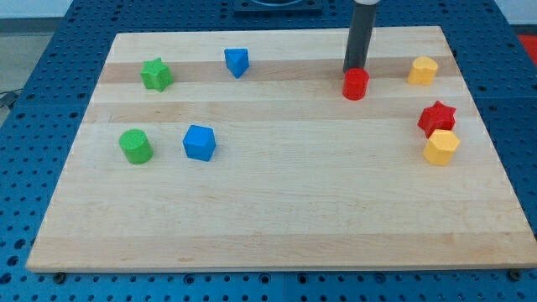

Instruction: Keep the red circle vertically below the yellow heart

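Laboratory or robotics test bench; the wooden surface [277, 226] rests on a blue perforated mounting plate [25, 109] with a regular hole grid; small coloured plastic test blocks lie on it; a dark rod [362, 38] descends from the view's top.

red circle [356, 84] | yellow heart [423, 70] | green star [155, 74] | blue cube [200, 142]
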